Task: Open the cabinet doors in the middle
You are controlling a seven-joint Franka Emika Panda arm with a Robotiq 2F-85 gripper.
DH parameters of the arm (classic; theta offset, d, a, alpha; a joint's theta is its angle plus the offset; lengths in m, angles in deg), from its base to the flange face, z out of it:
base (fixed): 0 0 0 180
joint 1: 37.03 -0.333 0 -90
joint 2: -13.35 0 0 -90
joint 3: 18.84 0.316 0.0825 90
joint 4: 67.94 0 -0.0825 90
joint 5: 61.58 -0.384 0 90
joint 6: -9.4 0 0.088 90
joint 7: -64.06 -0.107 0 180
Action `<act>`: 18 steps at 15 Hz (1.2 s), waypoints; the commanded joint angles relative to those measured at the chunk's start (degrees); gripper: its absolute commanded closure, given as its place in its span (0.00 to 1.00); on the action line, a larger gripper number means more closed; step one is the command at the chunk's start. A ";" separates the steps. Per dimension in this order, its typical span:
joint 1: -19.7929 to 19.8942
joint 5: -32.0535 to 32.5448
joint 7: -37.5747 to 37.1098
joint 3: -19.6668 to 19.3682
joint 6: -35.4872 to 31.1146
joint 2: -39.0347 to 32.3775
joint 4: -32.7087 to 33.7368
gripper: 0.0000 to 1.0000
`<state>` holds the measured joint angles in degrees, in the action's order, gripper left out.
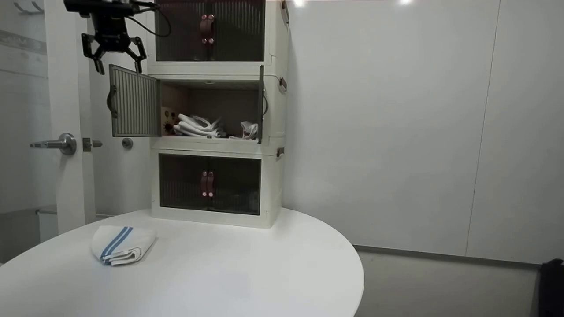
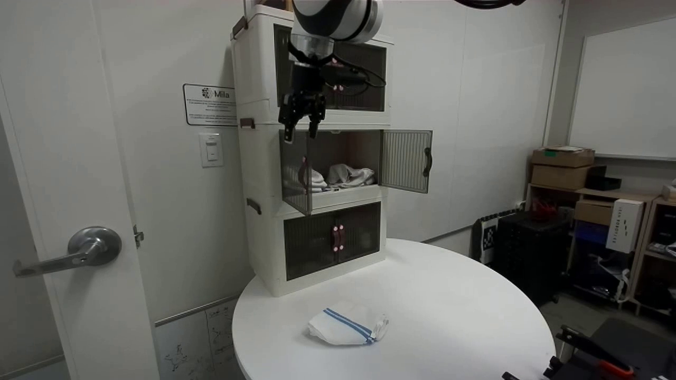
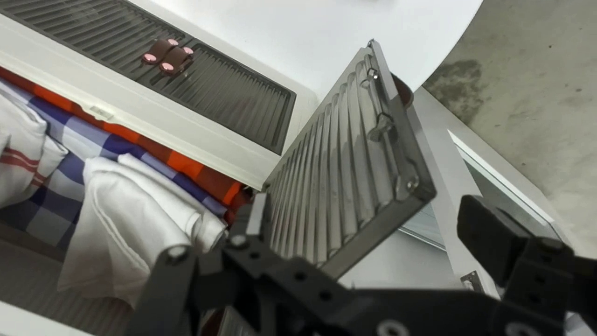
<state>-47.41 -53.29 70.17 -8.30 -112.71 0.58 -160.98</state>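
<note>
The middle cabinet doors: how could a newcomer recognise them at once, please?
On the round-edged white table stands a white stack of three cabinets. Halfway up hang the middle cabinet doors, two tinted, ribbed panels. Unlike the top pair and bottom pair, both shut, these stand swung open.

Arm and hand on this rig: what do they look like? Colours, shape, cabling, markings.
White, rounded arm with dark bands and a silver-grey collar at the wrist. The hand is black, with two angular, jointed fingers; silvery bolt heads show in the wrist view. A thin black cable loops beside it. No lettering I can make out.
</note>
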 commanded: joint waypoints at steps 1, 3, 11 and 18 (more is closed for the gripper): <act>-1.30 -0.72 -3.48 -0.13 0.18 -0.54 0.64 0.00; -1.36 -1.70 -4.63 -0.13 0.01 0.02 1.14 0.00; 4.14 -16.53 1.39 -2.05 -5.87 13.49 -2.45 0.00; 9.63 -24.10 8.63 -10.86 1.16 20.02 -8.43 0.00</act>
<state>-39.05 -75.29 75.54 -16.72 -113.40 17.97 -164.31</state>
